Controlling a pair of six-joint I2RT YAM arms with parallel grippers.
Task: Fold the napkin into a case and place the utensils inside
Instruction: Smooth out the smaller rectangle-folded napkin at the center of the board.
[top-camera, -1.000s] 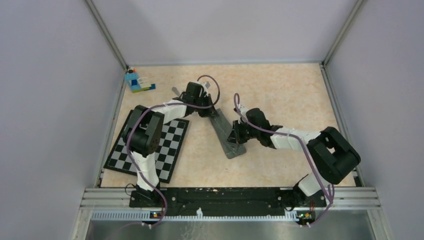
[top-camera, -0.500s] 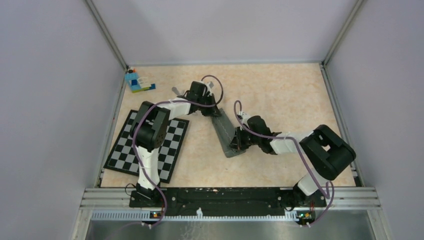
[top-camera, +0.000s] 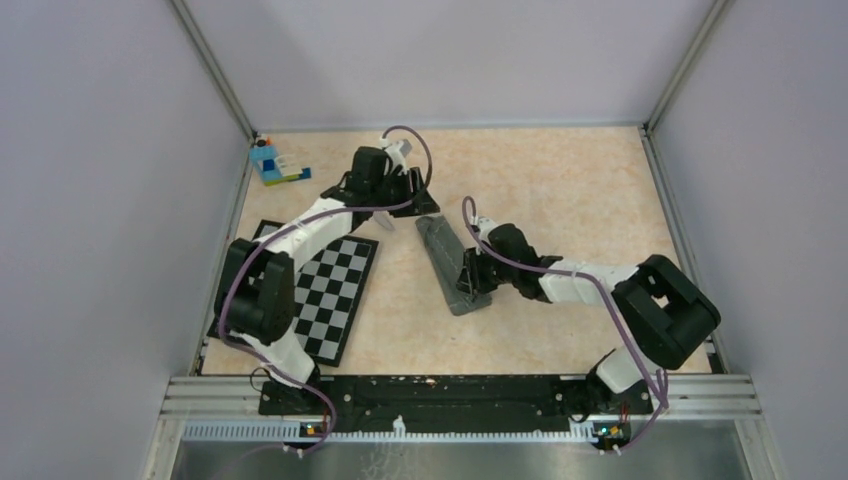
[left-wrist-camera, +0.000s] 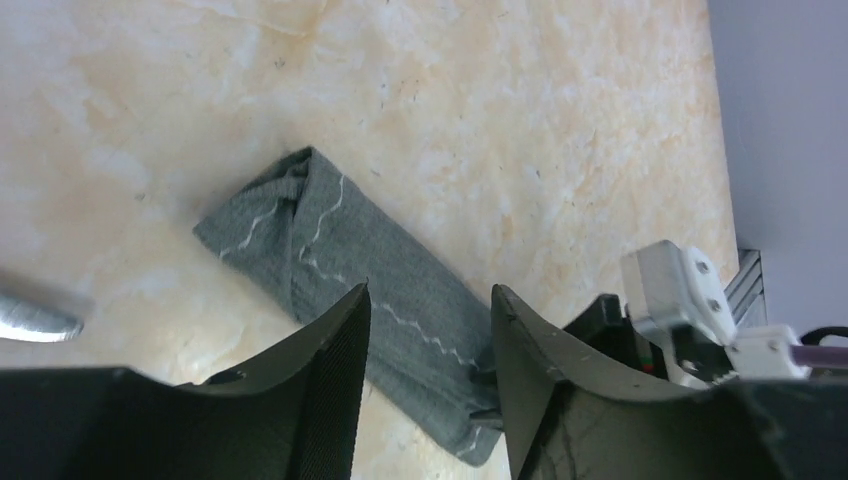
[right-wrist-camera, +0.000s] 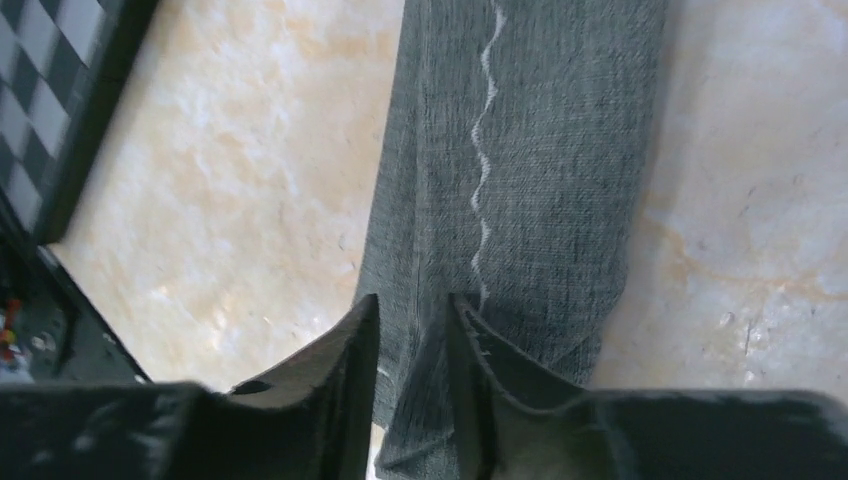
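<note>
Jaws of the left gripper (left-wrist-camera: 430, 298) stand spread with nothing between them, held off the table (top-camera: 560, 180) near the far end of the case (top-camera: 452, 262). Those of the right gripper (right-wrist-camera: 412, 308) are parted only a little, low over the near end of the same strip; whether their tips touch the cloth I cannot tell. The case is a narrow dark grey folded strip with a wavy white stitch line, lying flat and slantwise at mid-table, to the right of the checkered mat (top-camera: 335, 290) and apart from it. One silver utensil tip (left-wrist-camera: 35, 315) shows at the edge of the left wrist view, well apart from the cloth. A blue brick block (top-camera: 272, 163) sits in the far left corner
</note>
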